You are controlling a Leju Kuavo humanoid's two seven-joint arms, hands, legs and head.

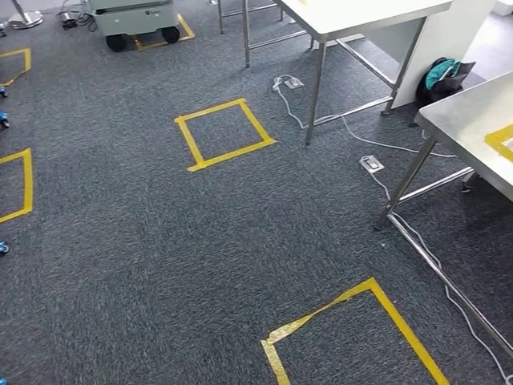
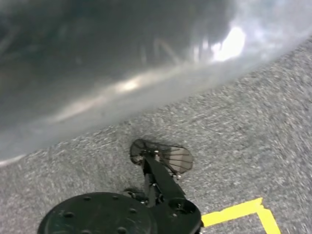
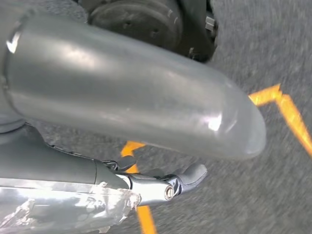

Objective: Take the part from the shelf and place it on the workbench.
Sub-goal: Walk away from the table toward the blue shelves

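Note:
In the head view a steel workbench (image 1: 462,120) with a yellow tape mark (image 1: 501,141) stands at the right edge, over grey carpet. The right wrist view has my right hand (image 3: 154,151) hanging above the carpet. Its thick grey thumb (image 3: 128,87) and a dark outstretched finger (image 3: 184,179) are apart, with bare floor between them. A crinkled silver wrap (image 3: 62,207) covers the hand beneath that finger. Across the left wrist view lies a blurred grey surface (image 2: 110,63), close to the lens. I cannot tell how my left hand's fingers lie.
A second steel table (image 1: 363,20) stands at the back. White cables (image 1: 369,144) and floor sockets (image 1: 371,164) run between the table legs. A bag (image 1: 442,76) sits by the white panel. Yellow tape squares (image 1: 224,132) mark the carpet. A wheeled cart (image 1: 136,20) is far left.

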